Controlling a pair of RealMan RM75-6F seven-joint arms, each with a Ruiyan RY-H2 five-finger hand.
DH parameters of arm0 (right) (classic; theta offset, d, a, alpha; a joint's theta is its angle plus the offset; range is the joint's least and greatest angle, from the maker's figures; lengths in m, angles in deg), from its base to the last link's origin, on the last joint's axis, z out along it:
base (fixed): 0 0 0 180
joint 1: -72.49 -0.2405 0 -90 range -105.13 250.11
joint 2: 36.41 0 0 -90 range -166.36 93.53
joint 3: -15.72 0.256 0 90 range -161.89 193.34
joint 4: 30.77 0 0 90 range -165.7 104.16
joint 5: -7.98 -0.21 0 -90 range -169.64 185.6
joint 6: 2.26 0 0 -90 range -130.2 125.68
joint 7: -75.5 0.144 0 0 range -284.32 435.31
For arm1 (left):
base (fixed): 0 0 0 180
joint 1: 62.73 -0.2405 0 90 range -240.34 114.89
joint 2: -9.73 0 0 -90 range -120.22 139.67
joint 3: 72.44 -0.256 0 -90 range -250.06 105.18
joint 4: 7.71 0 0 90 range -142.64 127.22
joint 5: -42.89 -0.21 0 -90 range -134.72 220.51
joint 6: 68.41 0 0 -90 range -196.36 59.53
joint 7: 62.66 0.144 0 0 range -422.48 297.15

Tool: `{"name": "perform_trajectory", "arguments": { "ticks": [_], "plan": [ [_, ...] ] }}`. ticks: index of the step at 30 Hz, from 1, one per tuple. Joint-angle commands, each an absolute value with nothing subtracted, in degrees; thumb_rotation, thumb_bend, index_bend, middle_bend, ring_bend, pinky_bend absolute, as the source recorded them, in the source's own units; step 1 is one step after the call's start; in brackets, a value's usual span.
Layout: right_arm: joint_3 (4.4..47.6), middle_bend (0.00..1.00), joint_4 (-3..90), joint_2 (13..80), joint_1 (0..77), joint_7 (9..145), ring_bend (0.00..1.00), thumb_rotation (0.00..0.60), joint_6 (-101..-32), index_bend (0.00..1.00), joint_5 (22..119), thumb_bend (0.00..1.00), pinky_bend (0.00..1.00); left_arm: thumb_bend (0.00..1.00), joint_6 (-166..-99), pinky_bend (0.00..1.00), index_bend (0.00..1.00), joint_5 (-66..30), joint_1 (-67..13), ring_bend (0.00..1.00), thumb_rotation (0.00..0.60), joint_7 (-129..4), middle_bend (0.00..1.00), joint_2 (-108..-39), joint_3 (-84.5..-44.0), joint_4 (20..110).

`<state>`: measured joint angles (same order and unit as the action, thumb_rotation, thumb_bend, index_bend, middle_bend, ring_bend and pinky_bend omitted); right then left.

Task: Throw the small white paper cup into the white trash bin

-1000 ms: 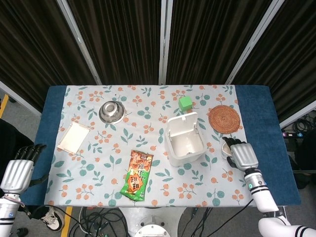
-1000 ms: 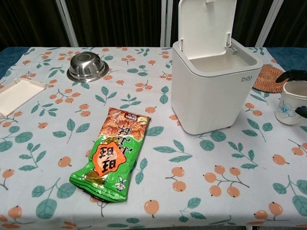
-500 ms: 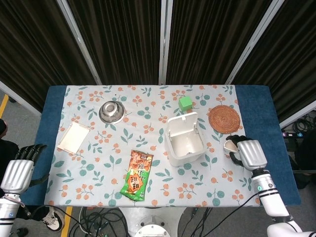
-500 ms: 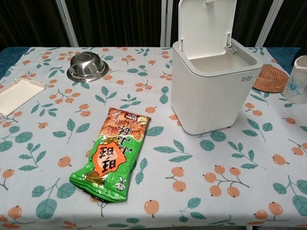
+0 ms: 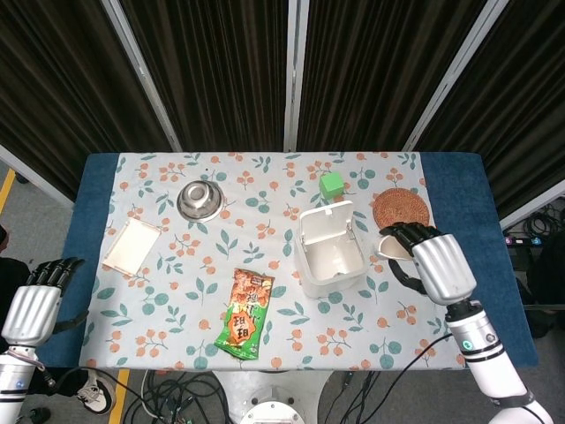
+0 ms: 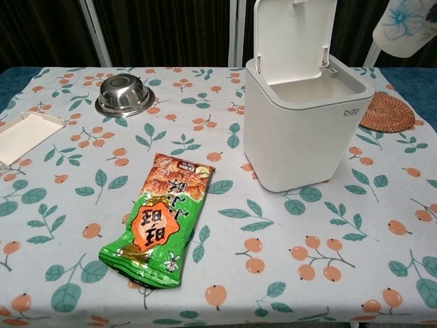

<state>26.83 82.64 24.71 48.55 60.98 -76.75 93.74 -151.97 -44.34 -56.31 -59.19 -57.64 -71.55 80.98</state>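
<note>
The small white paper cup [image 6: 404, 26] with a blue flower print hangs high at the top right of the chest view, above and to the right of the bin. In the head view my right hand [image 5: 438, 267] grips the cup [image 5: 391, 246], whose pale edge peeks out between the fingers just right of the bin. The white trash bin [image 5: 330, 250] [image 6: 304, 130] stands mid-table with its lid tipped open at the back. My left hand [image 5: 33, 307] hangs off the table's left edge, holding nothing, its fingers extended.
A snack bag [image 5: 244, 313] lies in front of the bin. A steel bowl [image 5: 200, 200], a white tray [image 5: 131, 245], a green block [image 5: 332, 185] and a woven coaster [image 5: 401, 211] sit around the flowered tablecloth.
My right hand has lifted the cup off the table and carried it up and left toward the bin. The left hand has not moved.
</note>
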Motion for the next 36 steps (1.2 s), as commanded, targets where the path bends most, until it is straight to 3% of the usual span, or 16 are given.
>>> {"name": "perform_trajectory", "arguments": {
  "ticks": [1, 5, 8, 13, 15, 24, 36],
  "plan": [
    [27.8, 0.33, 81.9, 28.5, 46.1, 60.1, 0.35, 0.6, -75.0, 0.31, 94.4, 0.32, 0.5, 0.15, -152.1, 0.16, 0.16, -44.4, -56.3, 0.12, 0.6, -59.3, 0.16, -57.6, -71.5, 81.1],
    [28.2, 0.32, 79.3, 32.9, 43.5, 58.7, 0.35, 0.6, -73.0, 0.29, 93.8, 0.32, 0.49, 0.15, -152.4, 0.16, 0.16, -44.6, -56.3, 0.12, 0.6, -59.3, 0.16, -57.3, -71.4, 81.3],
    [28.5, 0.26, 77.0, 35.9, 41.7, 57.8, 0.31, 0.6, -71.3, 0.23, 92.6, 0.32, 0.41, 0.15, -152.4, 0.16, 0.16, -44.4, -56.4, 0.12, 0.6, -59.5, 0.16, -57.2, -71.4, 81.2],
    [28.3, 0.07, 74.7, 38.1, 39.5, 59.1, 0.04, 0.6, -68.6, 0.0, 92.3, 0.27, 0.22, 0.15, -152.0, 0.16, 0.17, -43.6, -56.5, 0.12, 0.6, -60.3, 0.16, -57.5, -71.3, 80.3],
    [27.9, 0.02, 74.5, 38.1, 39.2, 59.8, 0.0, 0.6, -68.4, 0.0, 93.0, 0.23, 0.17, 0.15, -152.1, 0.16, 0.17, -43.5, -56.6, 0.12, 0.6, -60.6, 0.16, -57.7, -71.3, 80.0],
    [26.1, 0.0, 75.9, 33.7, 42.6, 64.0, 0.0, 0.6, -73.5, 0.0, 96.1, 0.18, 0.14, 0.15, -152.4, 0.16, 0.18, -43.4, -56.9, 0.12, 0.6, -62.0, 0.16, -58.0, -71.2, 78.7],
    [20.0, 0.0, 67.9, 26.9, 56.4, 74.4, 0.0, 0.6, -90.9, 0.0, 101.7, 0.18, 0.13, 0.15, -152.8, 0.16, 0.18, -43.6, -56.9, 0.12, 0.6, -60.7, 0.16, -57.7, -71.1, 79.9]
  ]
}}
